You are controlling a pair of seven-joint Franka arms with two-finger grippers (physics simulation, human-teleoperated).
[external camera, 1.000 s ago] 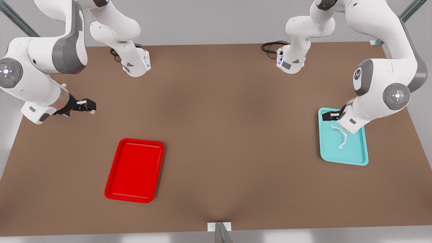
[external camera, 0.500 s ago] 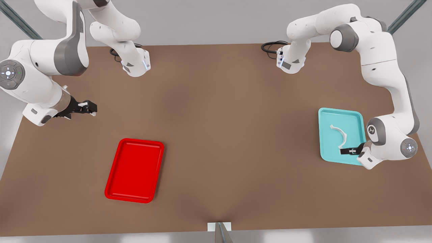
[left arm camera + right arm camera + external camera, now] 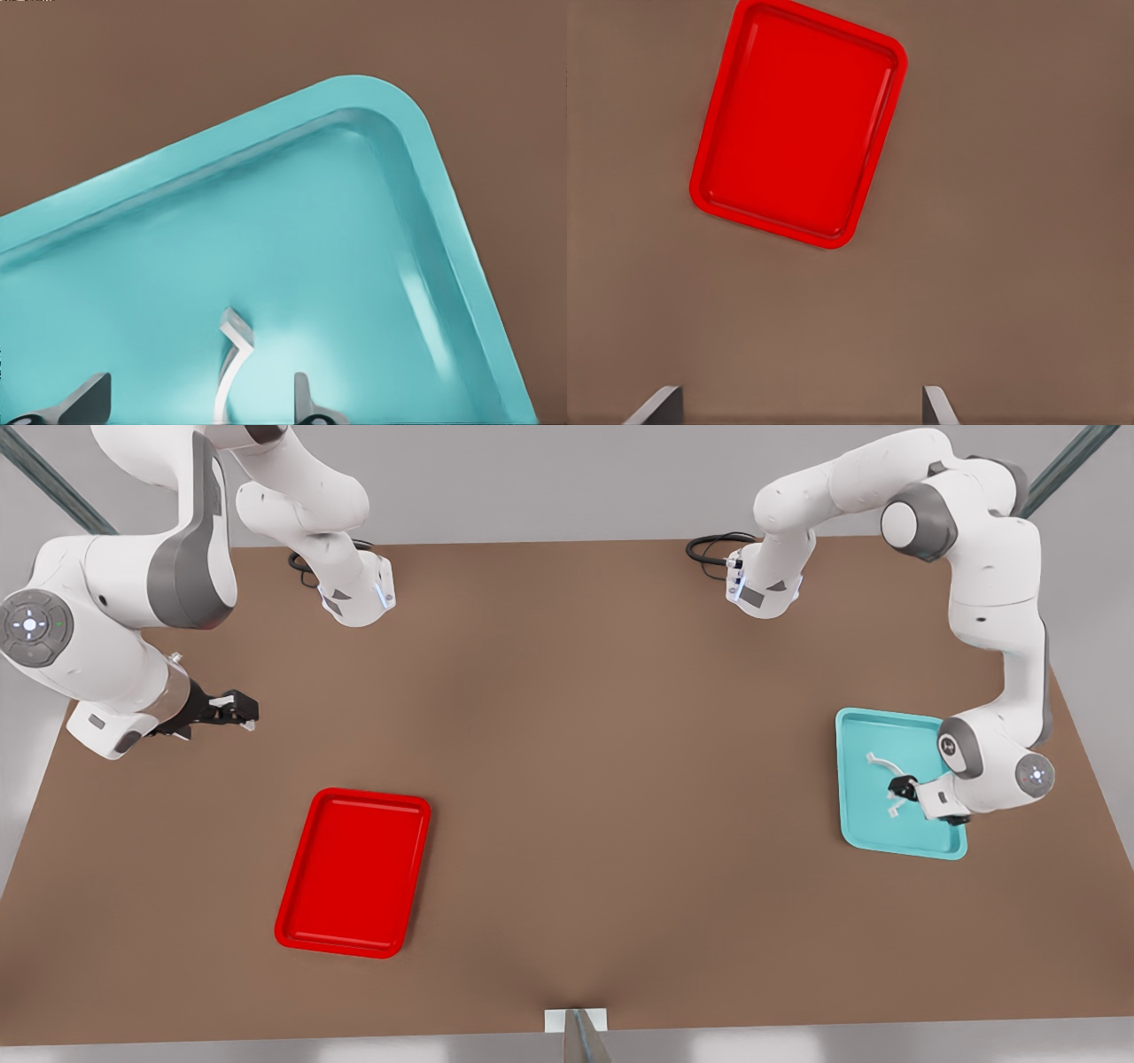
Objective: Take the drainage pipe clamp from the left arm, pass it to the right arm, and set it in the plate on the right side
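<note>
The drainage pipe clamp [image 3: 881,760], a thin white half-ring, lies in a teal tray [image 3: 886,838] at the front view's right. My left gripper [image 3: 902,786] hangs low over the clamp's lower half and covers part of it. In the left wrist view the left gripper [image 3: 197,404] is open, with one end of the clamp [image 3: 233,343] between its fingertips, untouched. The red plate [image 3: 353,872] sits at the front view's lower left. My right gripper [image 3: 239,710] waits open above bare table beyond the plate. The right wrist view shows the right gripper [image 3: 799,407] and the plate [image 3: 797,124] ahead of it.
The brown table [image 3: 602,779] spreads wide between the two trays. Both arm bases [image 3: 354,593] [image 3: 764,584] stand at the far edge with black cables. A small metal bracket [image 3: 576,1023] sits at the near edge.
The left arm swung from the teal tray's far corner to its near side, then settled over the clamp. The right gripper drifted slightly toward the table's middle.
</note>
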